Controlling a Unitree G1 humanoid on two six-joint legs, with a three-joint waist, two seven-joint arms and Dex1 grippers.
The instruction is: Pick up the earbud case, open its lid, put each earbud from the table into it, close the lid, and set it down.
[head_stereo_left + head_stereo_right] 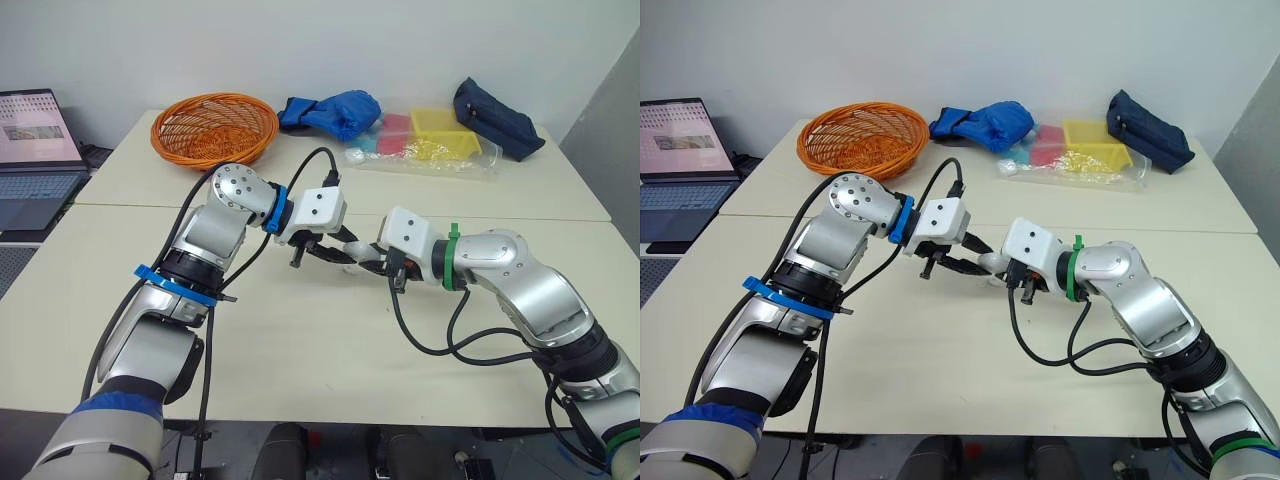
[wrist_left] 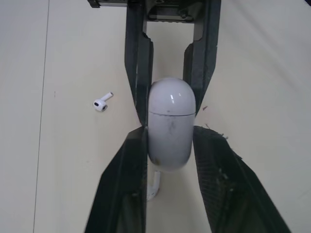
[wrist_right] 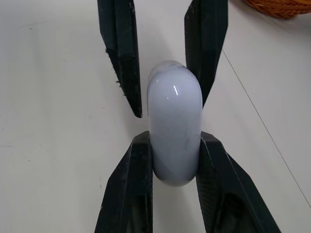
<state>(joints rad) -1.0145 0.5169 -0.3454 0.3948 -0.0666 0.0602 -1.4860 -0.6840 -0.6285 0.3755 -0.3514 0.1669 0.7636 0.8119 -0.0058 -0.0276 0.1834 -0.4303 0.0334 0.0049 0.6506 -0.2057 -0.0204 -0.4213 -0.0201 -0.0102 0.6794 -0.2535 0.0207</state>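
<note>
Earbud case (image 1: 351, 262) hung over the table (image 1: 300, 350) between both arms. Left wrist view: left gripper (image 2: 170, 133) closing on its body, lid shut, an earbud (image 2: 101, 104) lying on the tabletop beside it. Right wrist view: right gripper (image 3: 176, 138) clamped it. Opening looked next, which called for prying the lid up.

L claw (image 1: 338, 254) & R claw (image 1: 366, 266) meet tip-to-tip, R clamped, L still closing.
</note>
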